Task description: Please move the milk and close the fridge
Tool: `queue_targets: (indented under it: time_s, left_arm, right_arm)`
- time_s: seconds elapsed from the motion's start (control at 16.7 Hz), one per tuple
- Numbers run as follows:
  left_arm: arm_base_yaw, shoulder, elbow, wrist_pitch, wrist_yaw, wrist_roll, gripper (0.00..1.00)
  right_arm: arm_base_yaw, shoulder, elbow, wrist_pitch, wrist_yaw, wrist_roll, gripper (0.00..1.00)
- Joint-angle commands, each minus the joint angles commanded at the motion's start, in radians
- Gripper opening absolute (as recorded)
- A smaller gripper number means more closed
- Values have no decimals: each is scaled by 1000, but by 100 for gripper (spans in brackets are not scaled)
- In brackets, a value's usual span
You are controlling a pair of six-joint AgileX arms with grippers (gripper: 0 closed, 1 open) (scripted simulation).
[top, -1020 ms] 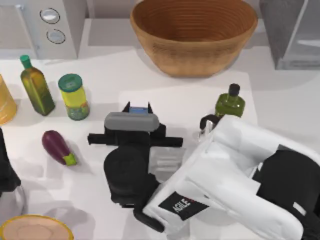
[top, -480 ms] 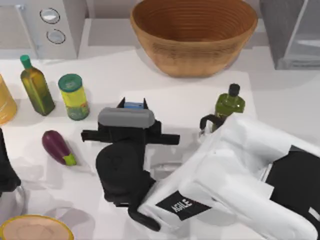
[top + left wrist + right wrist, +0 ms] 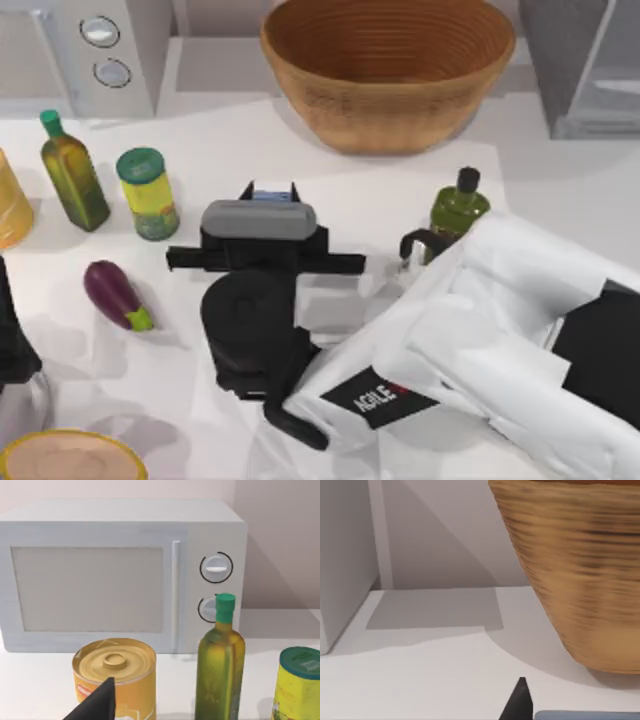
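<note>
Near the middle of the surface (image 3: pixel 200 140), the right pincer (image 3: pixel 270 192) has its two dark fingers on either side of the milk (image 3: pixel 271 195), apparently clamped on the blue carton. The fridge (image 3: pixel 585 65) stands at the back right. The left arm (image 3: pixel 15 340) is parked at the left edge; whether its pincer is open, I cannot tell.

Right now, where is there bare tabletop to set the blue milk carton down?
Bare white table lies between the woven brown basket and the dark grey fridge. Another patch lies between the basket and the light grey microwave. The left side is crowded: green oil bottle, yellow green-lidded jar, purple eggplant. The right gripper straddles the milk.
</note>
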Motion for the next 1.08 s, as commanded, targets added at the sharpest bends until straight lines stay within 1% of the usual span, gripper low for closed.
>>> queue_targets:
  time_s: [0.18,0.3,0.42,0.6,0.84,1.08]
  left_arm:
    - [0,0,0,0,0,0,100]
    - [0,0,0,0,0,0,100]
    - [0,0,0,0,0,0,100]
    - [0,0,0,0,0,0,100]
    - [0,0,0,0,0,0,100]
    - [0,0,0,0,0,0,100]
  right_arm:
    - [-13,-93,-33,4,-83,21,0]
    - [-49,-199,-77,6,-171,40,0]
    - [-117,-329,-139,7,-277,59,0]
    - [-277,-521,-281,2,-459,74,0]
    - [-554,-725,-531,-13,-707,62,0]
    - [-813,-877,-749,-31,-910,26,0]
